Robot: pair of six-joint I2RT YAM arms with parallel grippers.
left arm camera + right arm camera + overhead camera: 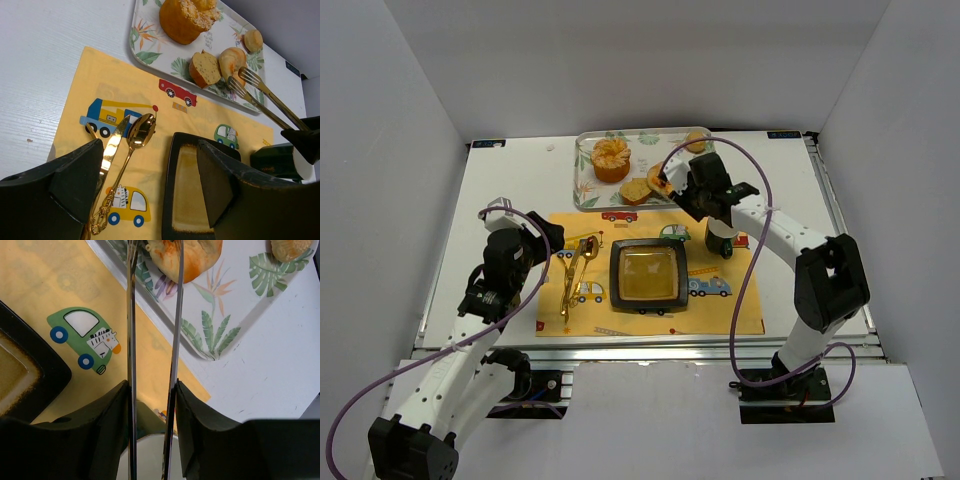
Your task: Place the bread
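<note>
My right pincer [152, 405] is narrow, clamped on the two arms of the tongs [176, 315], because the bread roll [185, 255] is meant to be taken with a tool, not my bare fingers. The tongs reach out towards 10 or 11 o'clock, their forked tips at the roll, which lies on the tray [235, 300]. I cannot tell whether they pinch it yet.

My left pincer [150, 160] hangs wide and empty over the placemat [80, 90], kept at 9 o'clock of the plate [617, 275], I judge, to leave it free as the landing spot.

I count four baked pieces on the tray, one square plate, one dark cup [720, 238] at its 2 o'clock, and one spoon [140, 132] and one knife [111, 150] side by side at its 9 o'clock.
</note>
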